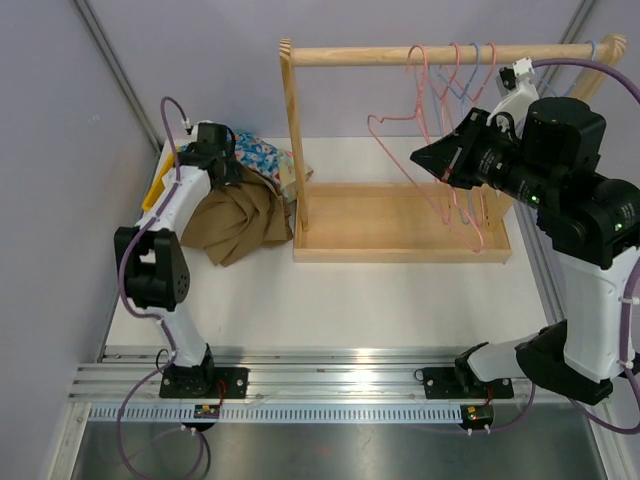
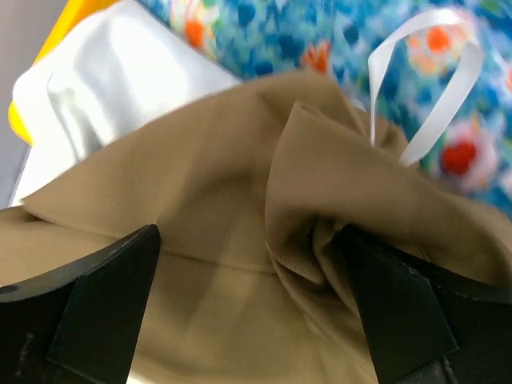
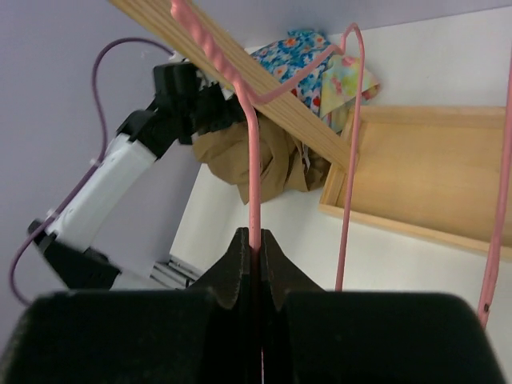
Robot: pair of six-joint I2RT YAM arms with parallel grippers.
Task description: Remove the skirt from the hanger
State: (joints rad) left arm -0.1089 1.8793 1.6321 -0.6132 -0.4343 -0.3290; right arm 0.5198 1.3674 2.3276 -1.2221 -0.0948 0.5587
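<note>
Jaws wide on the left gripper (image 2: 252,276), fingers straddling the crumpled tan fabric skirt (image 2: 216,184), which lies heaped against the blue floral cloth pile (image 1: 262,160) at the white tabletop's (image 1: 380,300) far-left corner. The right gripper (image 3: 258,268) is clamped on the bare pink wire hanger (image 3: 253,160) by the wooden rack (image 1: 400,240). This looks like the drop-off step. Next, the left arm needs to lift straight clear without snagging folds.

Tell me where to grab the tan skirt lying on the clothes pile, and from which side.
Pinch the raised fold of the tan skirt, coming down from above. That fold stands proud of the crumpled cloth, so the open left hand over it can straddle it; elsewhere the fabric lies flatter.
</note>
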